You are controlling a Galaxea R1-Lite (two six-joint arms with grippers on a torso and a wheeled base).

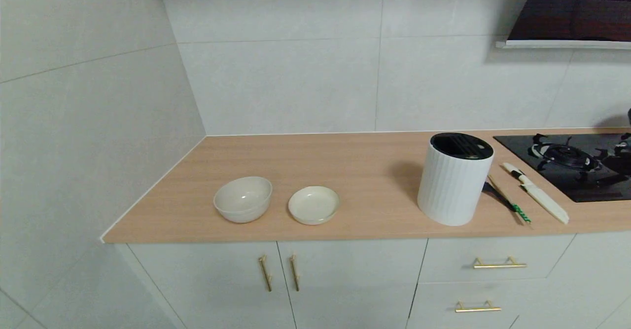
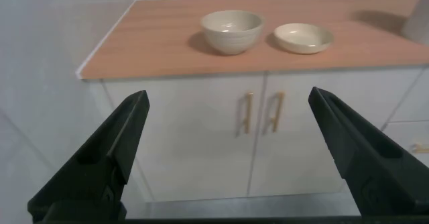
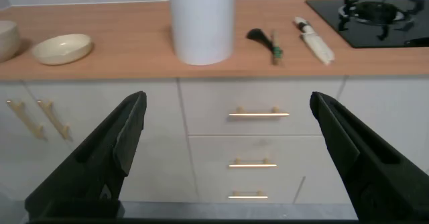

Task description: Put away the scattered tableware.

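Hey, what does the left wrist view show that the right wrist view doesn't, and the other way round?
Left wrist view alone: the wall-side end of the countertop, and the bowl seen whole. Right wrist view alone: the knife, the chopsticks, a dark utensil beside them, and the hob. Both share the shallow dish, the countertop and the gold door handles. The right wrist view also catches a cut-off edge of the bowl.

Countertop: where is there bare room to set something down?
The countertop is bare between the saucer and the white canister, behind the bowl and saucer along the wall, and left of the bowl. It is crowded between canister and stove, where utensils and a knife lie.
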